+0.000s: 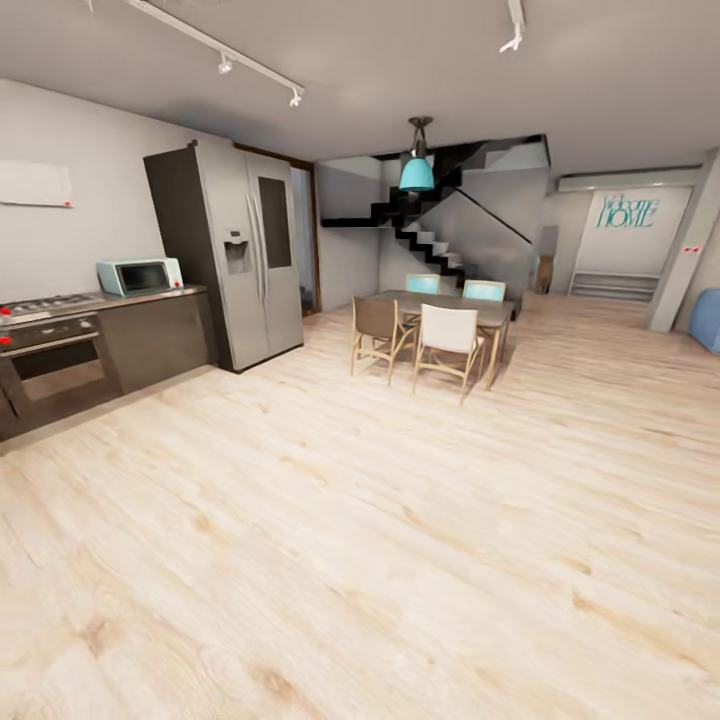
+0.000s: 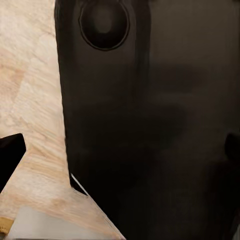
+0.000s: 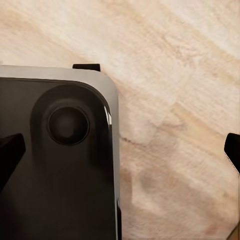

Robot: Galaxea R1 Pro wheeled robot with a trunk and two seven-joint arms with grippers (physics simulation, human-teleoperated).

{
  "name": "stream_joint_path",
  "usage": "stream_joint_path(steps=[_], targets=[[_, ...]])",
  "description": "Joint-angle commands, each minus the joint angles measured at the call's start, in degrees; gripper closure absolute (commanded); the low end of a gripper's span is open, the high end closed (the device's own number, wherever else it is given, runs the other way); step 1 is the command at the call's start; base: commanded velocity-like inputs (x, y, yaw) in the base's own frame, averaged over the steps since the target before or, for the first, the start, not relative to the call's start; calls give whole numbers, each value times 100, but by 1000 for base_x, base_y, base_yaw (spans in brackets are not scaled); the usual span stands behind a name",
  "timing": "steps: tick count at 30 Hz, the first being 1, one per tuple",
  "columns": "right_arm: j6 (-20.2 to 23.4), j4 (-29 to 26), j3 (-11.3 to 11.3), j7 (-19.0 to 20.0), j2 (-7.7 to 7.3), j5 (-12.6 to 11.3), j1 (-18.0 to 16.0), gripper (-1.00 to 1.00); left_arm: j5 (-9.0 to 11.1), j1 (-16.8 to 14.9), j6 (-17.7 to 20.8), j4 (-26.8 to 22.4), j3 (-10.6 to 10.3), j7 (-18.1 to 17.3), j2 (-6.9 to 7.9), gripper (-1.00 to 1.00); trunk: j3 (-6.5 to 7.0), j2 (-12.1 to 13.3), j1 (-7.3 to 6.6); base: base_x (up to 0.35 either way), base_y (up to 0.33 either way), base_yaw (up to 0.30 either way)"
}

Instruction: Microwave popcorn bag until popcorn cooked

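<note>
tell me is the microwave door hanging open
No, the microwave sits on the countertop beside the fridge with its dark door flat against the front.

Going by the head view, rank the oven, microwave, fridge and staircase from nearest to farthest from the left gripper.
The left gripper hangs by the robot's base, so head-view depth serves.
1. Oven, left, under the hob.
2. Microwave, on the countertop beyond.
3. Fridge, at the countertop's end.
4. Staircase, far back, behind the dining table.
</note>
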Motion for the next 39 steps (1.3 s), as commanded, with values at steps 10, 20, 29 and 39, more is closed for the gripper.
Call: stream_joint_path(steps=[10, 20, 29, 39], targets=[[-15, -1, 3, -12, 0, -8, 0, -100, 34, 5, -9, -403, 79, 34, 333, -100, -4, -2, 0, 0, 0, 287], [-19, -1, 3, -12, 0, -6, 0, -100, 43, 6, 31, -427, 498, 26, 296, -100, -4, -2, 0, 122, 0, 248], [-21, -1, -2, -3, 0, -6, 0, -100, 41, 3, 14, -427, 501, 26, 293, -100, -4, -2, 0, 338, 0, 18], [-38, -10, -13, 8, 0, -10, 0, -100, 41, 4, -6, -427, 507, 26, 292, -100, -4, -2, 0, 340, 0, 0]])
